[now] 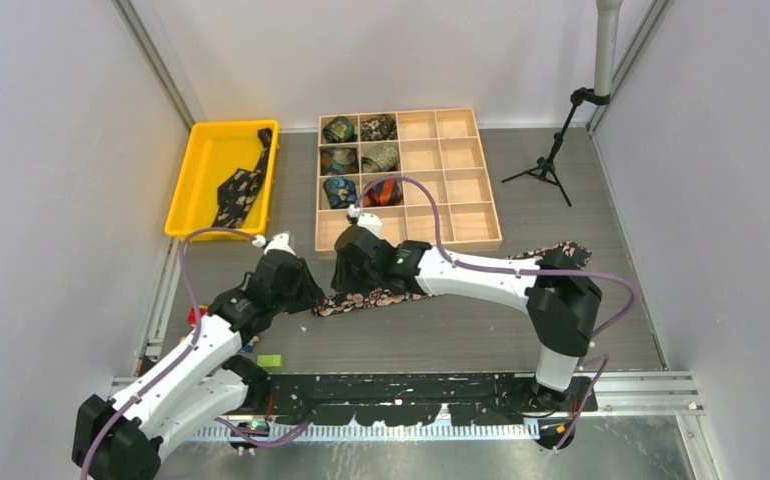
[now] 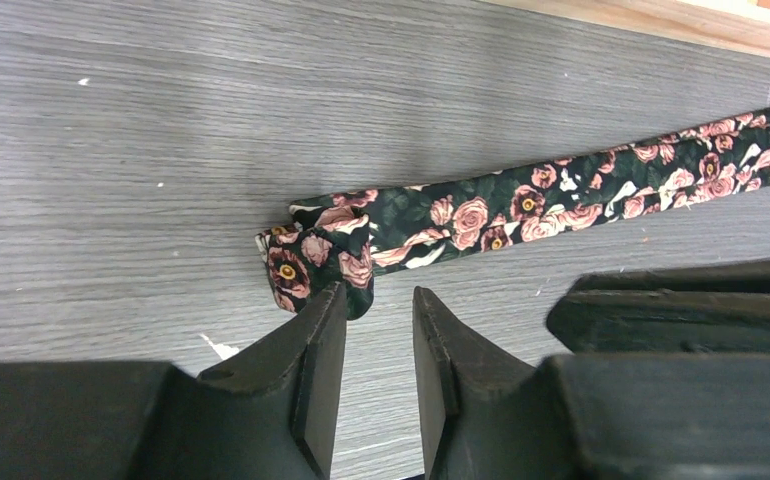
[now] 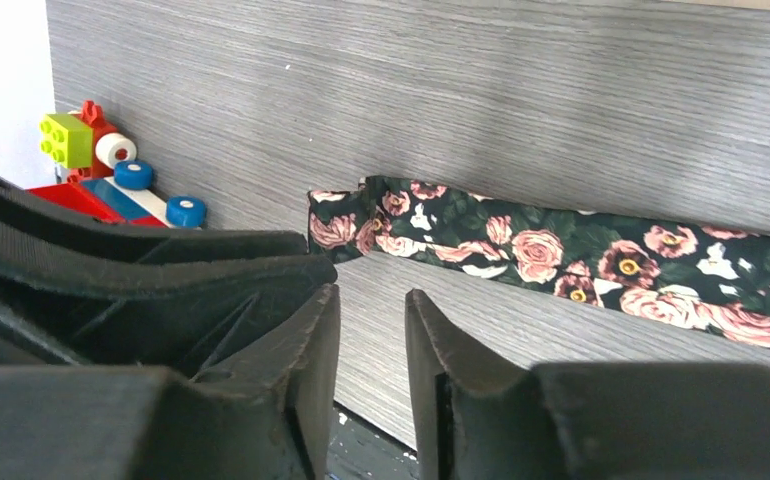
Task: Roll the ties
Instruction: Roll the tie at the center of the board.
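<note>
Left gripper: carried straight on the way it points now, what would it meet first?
Most likely the floral tie: its folded end lies just ahead of the left gripper, whose jaws stand slightly apart. Under it is the table. Depth is unclear.

- Dark floral fabric necktie (image 1: 366,299) lies flat on grey wood-grain table (image 1: 461,330), just before the partitioned wooden tray (image 1: 458,243).
- Yellow plastic bin (image 1: 199,175), left of the tray, holds black dotted necktie (image 1: 241,190).

Tie (image 3: 561,245) flat past parted R gripper (image 3: 373,296); prob. toy bricks (image 3: 111,165) left.
</note>
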`<state>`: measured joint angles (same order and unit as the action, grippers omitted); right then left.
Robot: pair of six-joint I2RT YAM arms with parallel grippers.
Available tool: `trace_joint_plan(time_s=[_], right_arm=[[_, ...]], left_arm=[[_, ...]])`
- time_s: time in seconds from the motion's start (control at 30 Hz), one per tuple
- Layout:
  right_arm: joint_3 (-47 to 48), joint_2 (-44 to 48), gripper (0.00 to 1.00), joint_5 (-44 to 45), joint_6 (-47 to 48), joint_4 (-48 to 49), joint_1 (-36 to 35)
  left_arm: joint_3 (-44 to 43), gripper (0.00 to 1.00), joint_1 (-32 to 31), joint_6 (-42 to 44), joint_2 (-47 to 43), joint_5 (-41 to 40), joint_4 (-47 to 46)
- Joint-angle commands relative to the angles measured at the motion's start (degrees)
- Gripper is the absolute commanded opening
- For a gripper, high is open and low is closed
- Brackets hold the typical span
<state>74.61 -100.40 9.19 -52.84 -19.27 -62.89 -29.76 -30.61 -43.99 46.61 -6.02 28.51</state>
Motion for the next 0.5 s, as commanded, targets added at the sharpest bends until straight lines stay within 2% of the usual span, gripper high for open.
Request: trace_joint_plan(time_s=[0.0,0.17,0.47], right_arm=[[7.3,-3.5,0.38,-1.0,2.2,-3.3,0.4],[10.6,-5.4,0.40,-2.0,2.4,-5.0,1.6],[5.3,-1.7,0.41,-6.6,1.4,-4.4,6.6]], left_arm=[[-1.7,0.25,0.3,1.4,0.9,-2.1,1.6],[-0.7,0.16,0.3,2.1,5.6,2.5,-5.4],[0.1,0.11,0.3,1.0,12.8,7.9,-12.4]])
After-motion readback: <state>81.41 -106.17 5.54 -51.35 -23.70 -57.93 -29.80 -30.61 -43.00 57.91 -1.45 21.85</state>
